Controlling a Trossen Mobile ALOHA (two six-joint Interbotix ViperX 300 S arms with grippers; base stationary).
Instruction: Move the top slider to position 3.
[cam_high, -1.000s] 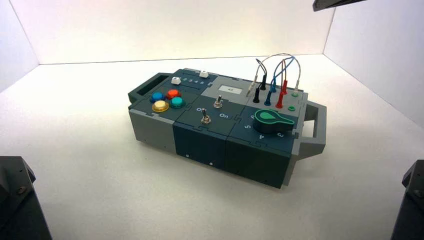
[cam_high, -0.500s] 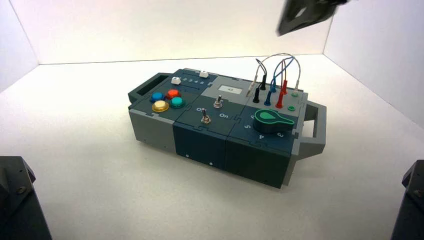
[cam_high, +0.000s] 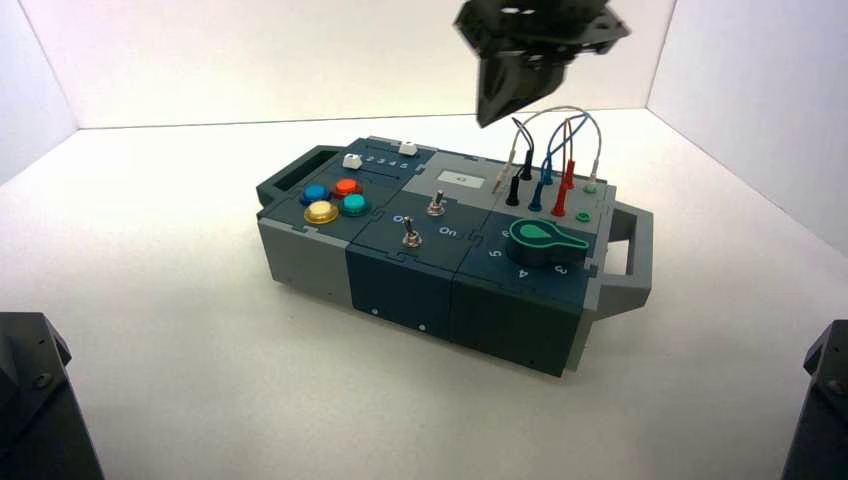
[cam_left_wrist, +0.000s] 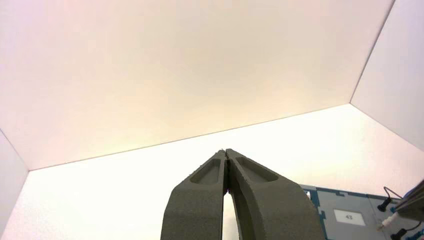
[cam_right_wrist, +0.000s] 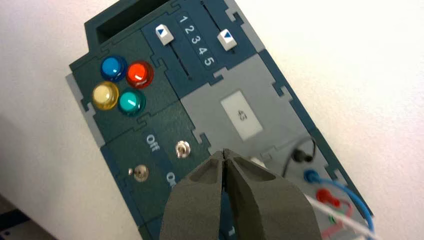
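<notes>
The top slider (cam_high: 407, 148) (cam_right_wrist: 227, 40) is the farther of two small white knobs at the box's back left; it sits towards the 4–5 end of the white digit row. The digit 3 (cam_right_wrist: 195, 40) is in the middle of that row, between the two tracks. The second white knob (cam_right_wrist: 164, 34) stands beside the 1. My right gripper (cam_high: 488, 118) (cam_right_wrist: 226, 151) hangs shut and empty high above the box, over its grey screen and toggle area, well short of the sliders. My left gripper (cam_left_wrist: 226, 150) is shut, off to the left and pointing at the back wall.
The teal-and-grey box (cam_high: 300, 255) has several coloured push buttons (cam_right_wrist: 122, 85), two silver toggles (cam_right_wrist: 182, 149), a small grey screen (cam_right_wrist: 242, 115), a green dial (cam_high: 540, 240) and plugged wires (cam_high: 555, 150) rising at its back right. A handle (cam_high: 630, 260) projects at each end.
My right gripper has swept in from the upper right, moving left and down until it hangs over the back of the box. The box and both slider knobs have not moved.
</notes>
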